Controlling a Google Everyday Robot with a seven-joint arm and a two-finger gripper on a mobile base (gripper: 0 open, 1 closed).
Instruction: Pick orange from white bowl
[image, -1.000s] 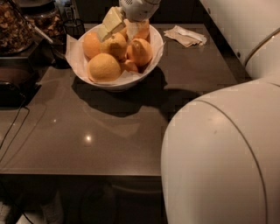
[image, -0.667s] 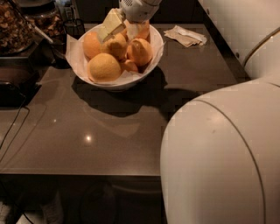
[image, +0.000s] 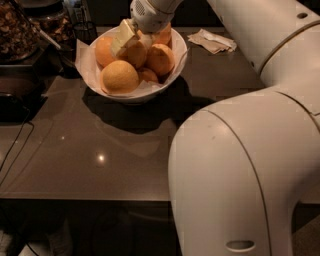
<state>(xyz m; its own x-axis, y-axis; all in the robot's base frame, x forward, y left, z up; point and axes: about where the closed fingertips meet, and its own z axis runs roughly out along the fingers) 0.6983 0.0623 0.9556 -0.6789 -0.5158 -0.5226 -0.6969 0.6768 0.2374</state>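
Reaching into the white bowl (image: 136, 94), the gripper (image: 134, 39) sits over the orange (image: 136, 54); grip state cannot be told. Next: confirm hold, lift clear.

Glossy dark countertop (image: 75, 135), one light glint (image: 101, 158), dim surroundings; pincer (image: 130, 42) over its far end.

The pincer (image: 133, 44) has dipped lower into the white bowl (image: 150, 93).

gripper (image: 128, 40): low over the white bowl (image: 178, 56), hiding part of the orange (image: 138, 56) beneath  
back oranges (image: 165, 35): mostly blocked by the wrist  
arm (image: 240, 165): cropped top and right  
top-left clutter (image: 15, 30): dim, but a jar of brown food and a dark cup show
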